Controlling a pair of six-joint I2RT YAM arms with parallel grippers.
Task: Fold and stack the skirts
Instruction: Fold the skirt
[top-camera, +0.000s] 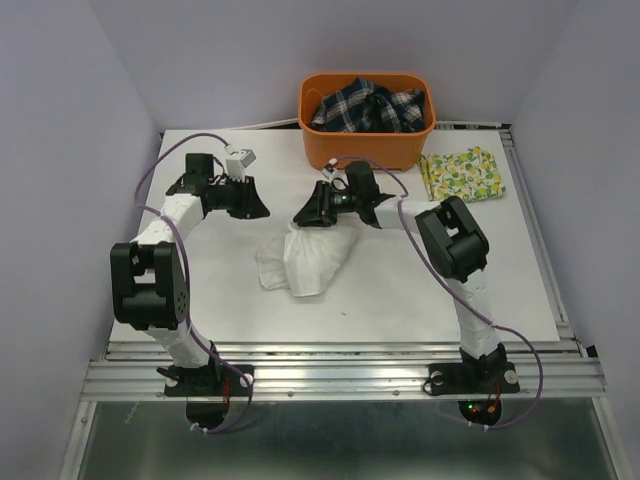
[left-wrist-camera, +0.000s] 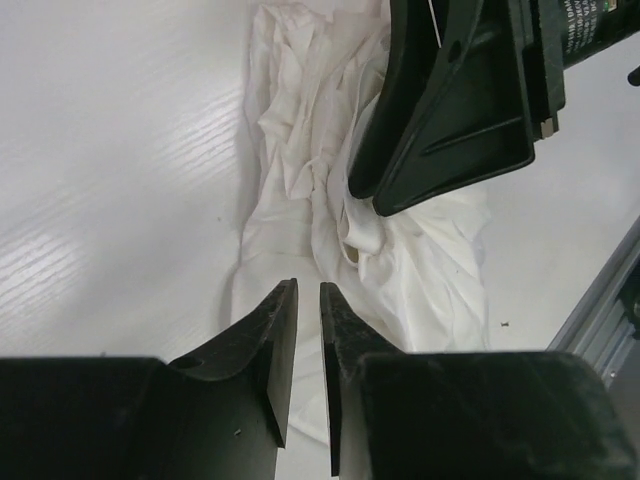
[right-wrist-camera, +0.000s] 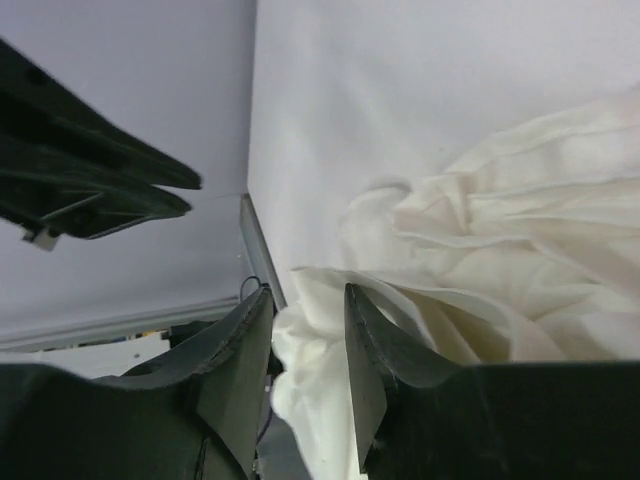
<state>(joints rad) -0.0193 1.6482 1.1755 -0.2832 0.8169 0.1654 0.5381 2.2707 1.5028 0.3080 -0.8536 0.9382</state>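
white crinkly skirt (top-camera: 305, 262) bunched mid-worktop (top-camera: 230, 300); lemon-print skirt (top-camera: 463, 174) folded far right | right hand (right-wrist-camera: 305, 300) closing on the white crinkly skirt's far edge | left hand (left-wrist-camera: 308, 292) nearly pressed together, empty, near cloth | judged light, limp, slumps: take hold at opposite edge corners

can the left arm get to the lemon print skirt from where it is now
Probably not. The lemon skirt lies far right, and the right gripper, closing on the white skirt, sits between it and the left gripper.
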